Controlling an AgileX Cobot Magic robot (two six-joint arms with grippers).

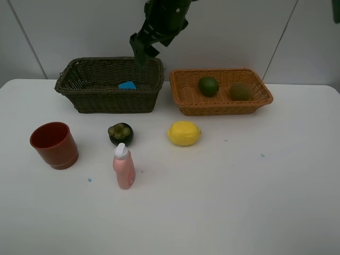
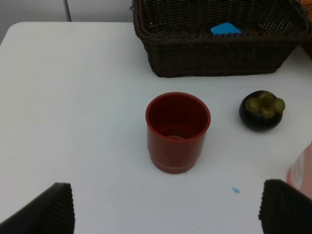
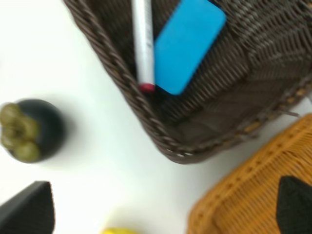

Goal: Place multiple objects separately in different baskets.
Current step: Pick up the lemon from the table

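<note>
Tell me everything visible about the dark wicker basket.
The dark wicker basket is rectangular, deep and woven, olive-brown, standing upright on the white table at the back left, close beside the orange basket without touching it. A blue eraser and a white marker lie side by side on its floor.

Bright even light, soft short shadows; right wrist view blurred
</note>
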